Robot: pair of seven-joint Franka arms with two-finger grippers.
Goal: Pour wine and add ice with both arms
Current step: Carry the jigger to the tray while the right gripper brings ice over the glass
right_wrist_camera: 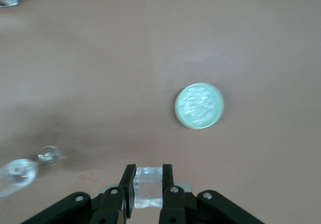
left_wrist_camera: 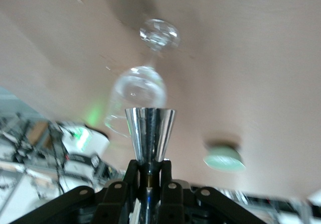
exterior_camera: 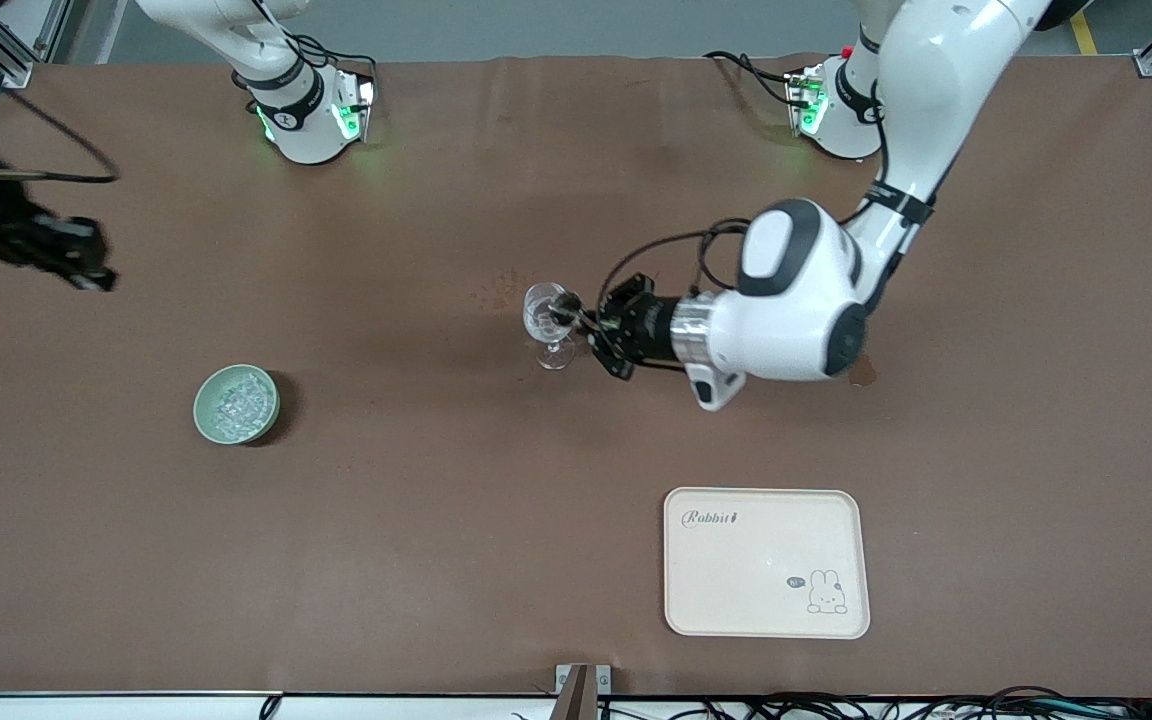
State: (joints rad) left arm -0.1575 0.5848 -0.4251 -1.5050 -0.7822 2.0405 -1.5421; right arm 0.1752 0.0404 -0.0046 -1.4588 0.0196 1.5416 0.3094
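Observation:
A clear wine glass [exterior_camera: 549, 325] stands mid-table; it also shows in the left wrist view [left_wrist_camera: 138, 96] and the right wrist view [right_wrist_camera: 17, 176]. My left gripper [exterior_camera: 586, 325] is beside its bowl, shut [left_wrist_camera: 148, 166] on the narrow end of a silver metal cone [left_wrist_camera: 150, 131] whose wide mouth points at the glass. My right gripper [exterior_camera: 91, 272] is up over the right arm's end of the table, shut [right_wrist_camera: 148, 176] on a clear ice cube [right_wrist_camera: 148, 186]. A pale green bowl [exterior_camera: 236, 403] holds more ice [right_wrist_camera: 199, 105].
A cream tray [exterior_camera: 766, 562] with a rabbit print lies nearer the front camera than the glass, toward the left arm's end. A dark wet spot [exterior_camera: 861, 372] marks the brown table cover beside the left arm's wrist.

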